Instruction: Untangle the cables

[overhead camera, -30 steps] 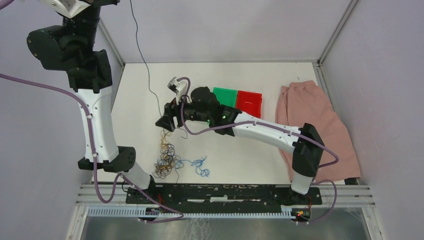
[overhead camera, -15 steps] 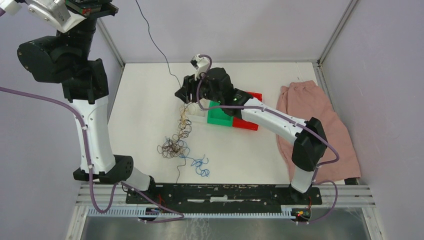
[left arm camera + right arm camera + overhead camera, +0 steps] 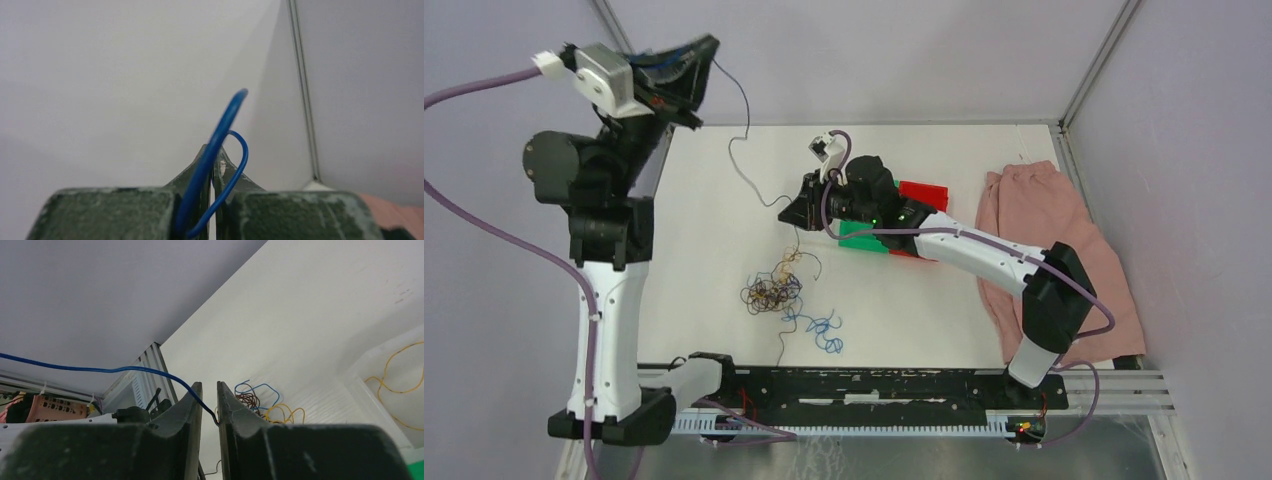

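Clamps blue cable [image 3: 100, 370] in raised left pincer [image 3: 212, 152] — to lift it off the tangle [image 3: 771, 290] — with right pincer [image 3: 209, 387] nearly closed round it, grip unclear.

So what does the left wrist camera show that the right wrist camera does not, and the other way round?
Only the left wrist: the left claw shut on a loop of blue wire, a pink cloth. Only the right wrist: the right claw, a wire pile on the table, a yellow wire in a clear tray. Both: blue wire running through a claw, a pale wall.
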{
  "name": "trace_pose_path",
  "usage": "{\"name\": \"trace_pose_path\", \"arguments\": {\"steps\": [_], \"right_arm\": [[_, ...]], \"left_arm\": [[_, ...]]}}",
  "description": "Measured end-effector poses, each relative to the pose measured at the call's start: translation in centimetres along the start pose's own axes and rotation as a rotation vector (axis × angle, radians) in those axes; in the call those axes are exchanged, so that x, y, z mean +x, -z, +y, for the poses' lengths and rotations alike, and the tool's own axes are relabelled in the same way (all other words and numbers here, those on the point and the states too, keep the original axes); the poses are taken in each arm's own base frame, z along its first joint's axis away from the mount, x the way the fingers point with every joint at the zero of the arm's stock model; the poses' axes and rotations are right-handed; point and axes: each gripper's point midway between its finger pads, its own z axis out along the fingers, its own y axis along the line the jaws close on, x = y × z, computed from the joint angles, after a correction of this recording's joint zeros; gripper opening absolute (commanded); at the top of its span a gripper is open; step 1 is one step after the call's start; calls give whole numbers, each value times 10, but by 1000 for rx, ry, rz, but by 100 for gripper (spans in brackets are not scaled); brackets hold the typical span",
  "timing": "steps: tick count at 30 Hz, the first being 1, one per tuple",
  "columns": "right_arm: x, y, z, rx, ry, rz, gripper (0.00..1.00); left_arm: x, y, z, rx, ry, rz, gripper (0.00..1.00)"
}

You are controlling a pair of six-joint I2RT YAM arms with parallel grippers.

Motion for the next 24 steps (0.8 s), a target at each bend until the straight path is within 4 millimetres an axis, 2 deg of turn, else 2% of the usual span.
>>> {"name": "trace_pose_path", "arguments": {"steps": [5,8,10,15,21,24], "right_arm": [[1,9,12,-50,-17,4,21],[6,16,16,-71,-33,9,17],[9,20,18,-77,-44,15,14],[12,24,22,-95,-55,26,11],[15,25,27,-120,-56,46,8],[15,26,30,-132,-54,57,7]], "left_arm": [[93,70,-36,-16,175,280,15],[135,113,-57,-31,257,420,28],[160,143,-73,-40,305,506,40],[199,195,-108,12,383,663,57],[229,239,-161,324,434,846,61],[248,258,-174,428,457,927,65]]}}
